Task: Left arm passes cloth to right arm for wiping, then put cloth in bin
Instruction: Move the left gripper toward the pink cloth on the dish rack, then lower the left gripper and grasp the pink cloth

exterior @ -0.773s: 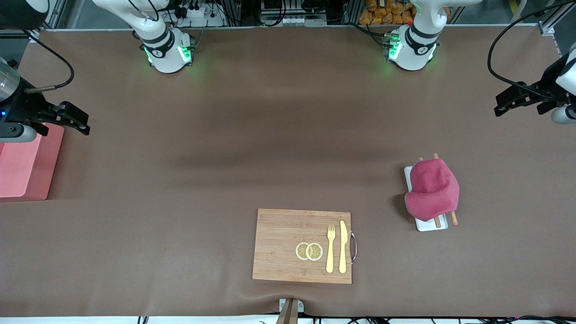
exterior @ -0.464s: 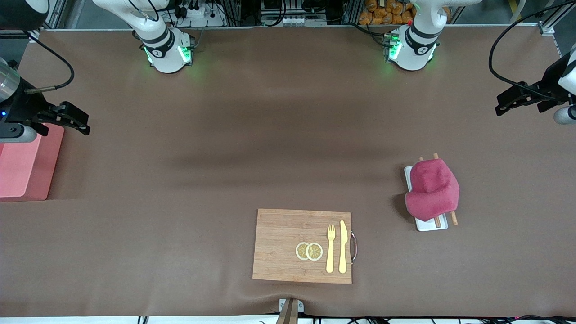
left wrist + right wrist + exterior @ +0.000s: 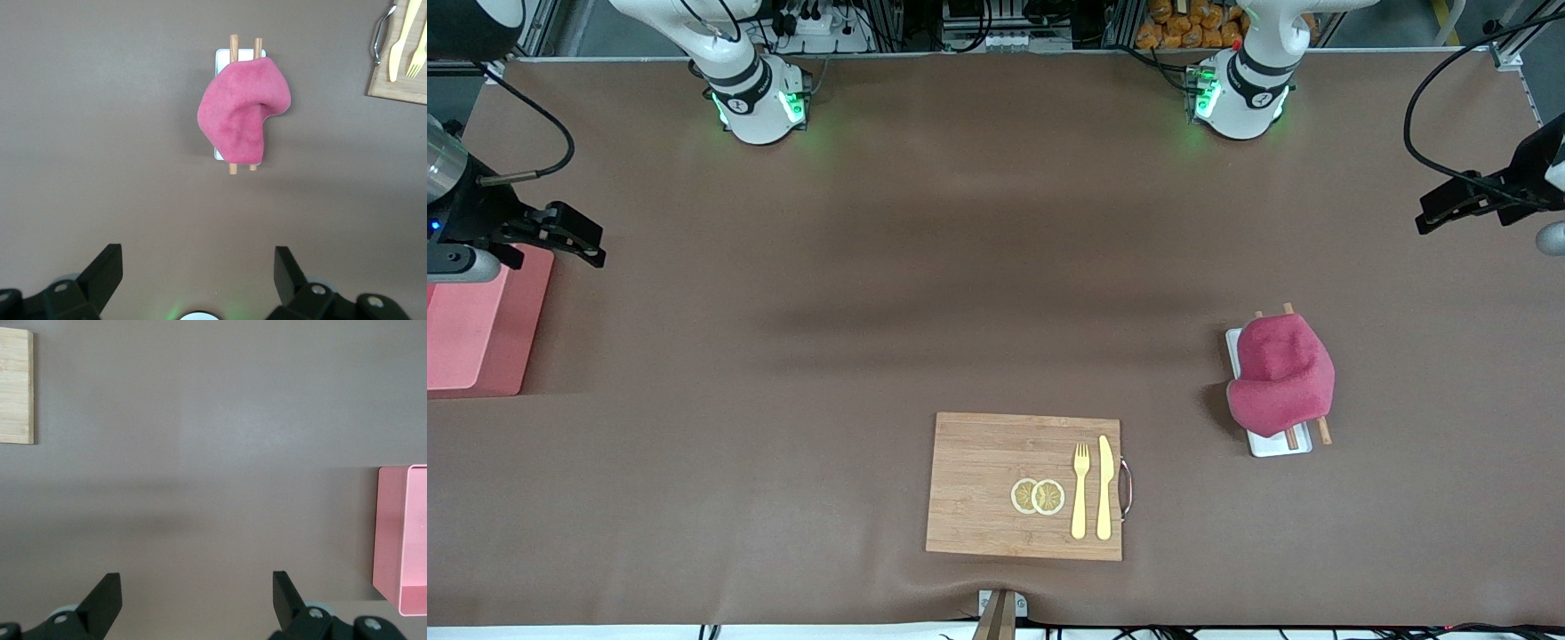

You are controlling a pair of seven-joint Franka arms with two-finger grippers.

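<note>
The crimson-pink cloth (image 3: 1280, 375) lies crumpled on a flat white narrow tray (image 3: 1276, 443) with two wooden sticks, toward the left arm's end of the table; it also shows in the left wrist view (image 3: 241, 109). My left gripper (image 3: 1449, 205) is open and empty, high over the table's edge at that end (image 3: 197, 270). My right gripper (image 3: 580, 240) is open and empty (image 3: 197, 593), held beside the salmon-pink bin (image 3: 480, 329) at the right arm's end. The bin's wall shows in the right wrist view (image 3: 390, 533).
A wooden board (image 3: 996, 480) with a metal handle lies near the front camera, carrying two lemon slices (image 3: 1038, 496), a yellow fork (image 3: 1080, 493) and a yellow knife (image 3: 1104, 489). A brown mat (image 3: 960, 267) covers the table.
My left gripper has drifted outward toward its end of the table. The right arm, cloth and board have not moved.
</note>
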